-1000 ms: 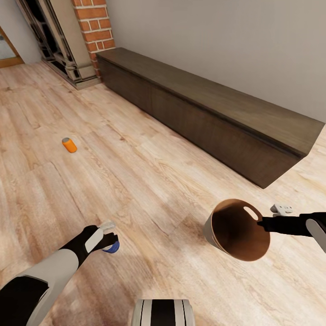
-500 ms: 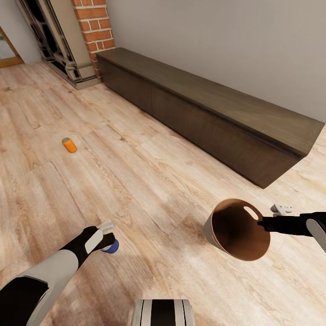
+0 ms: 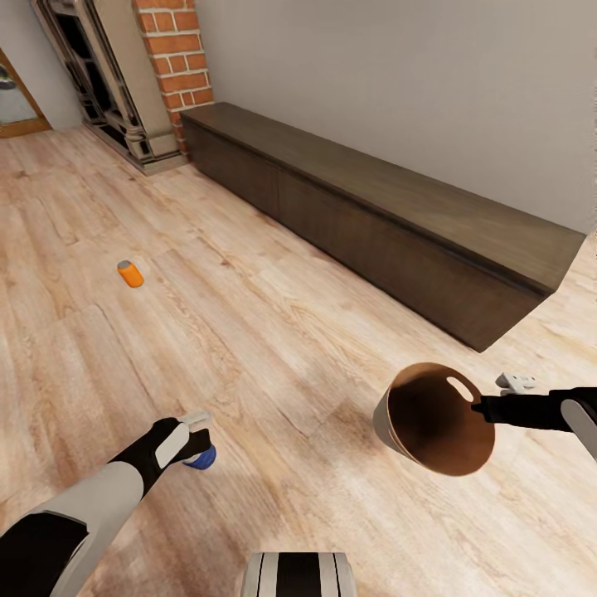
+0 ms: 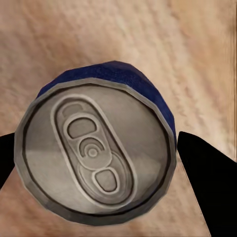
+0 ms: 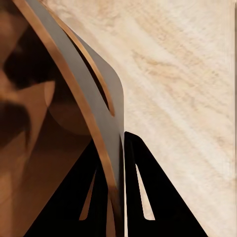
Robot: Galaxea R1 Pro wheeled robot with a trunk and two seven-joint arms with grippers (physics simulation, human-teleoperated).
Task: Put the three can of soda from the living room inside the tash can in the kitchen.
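My left gripper (image 3: 197, 438) is shut on the dark blue can of soda (image 3: 202, 456), low over the wooden floor at the front left. In the left wrist view the can's silvery top (image 4: 94, 155) sits between the two black fingers (image 4: 207, 173), which press on its sides. One orange can of soda (image 3: 129, 274) lies on the floor further off to the left. My right gripper (image 3: 479, 407) is shut on the rim of the tash can (image 3: 431, 423), which hangs tilted with its dark brown inside facing me. The right wrist view shows the fingers (image 5: 143, 187) pinching the rim (image 5: 106, 148).
A long dark low cabinet (image 3: 390, 224) runs along the grey wall at the back right. The red brick chimney (image 3: 176, 58) and stone fireplace (image 3: 108, 91) stand at the back left. The small white thing by my right arm is part of my right gripper.
The whole head view has shifted a little, so the camera moved. Both grippers keep their holds, and the blue can stays with the left gripper.
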